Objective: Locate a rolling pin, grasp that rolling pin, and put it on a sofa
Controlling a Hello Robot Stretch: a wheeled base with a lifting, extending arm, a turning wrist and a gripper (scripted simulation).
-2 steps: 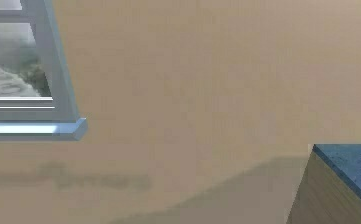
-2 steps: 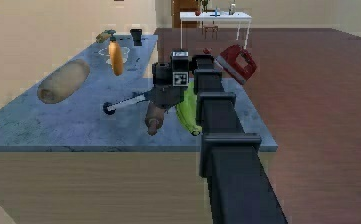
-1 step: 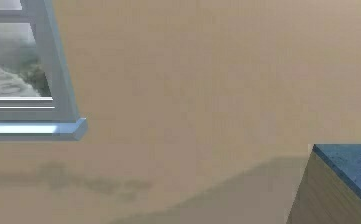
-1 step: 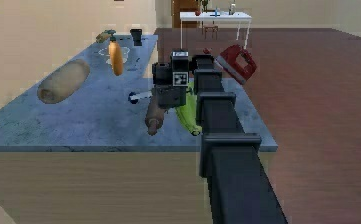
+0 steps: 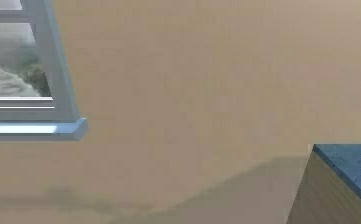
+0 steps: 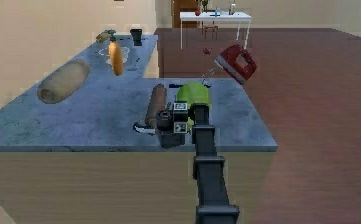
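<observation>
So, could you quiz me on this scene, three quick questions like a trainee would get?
1. True or false: the tan loaf lies on the floor.
2. Which thing is seen right by the gripper? A) brown rolling pin B) blue kettle C) white bowl
3. Fill in: at the forward view's upper left is a ___.
Key: 1 false, it lies on the counter; 2 A; 3 window.

Arm [image 6: 213, 185] rises from near edge, right of centre, reaching far. Gripper [image 6: 155, 124] at far end, offset left; cannot tell whether holding anything.
</observation>
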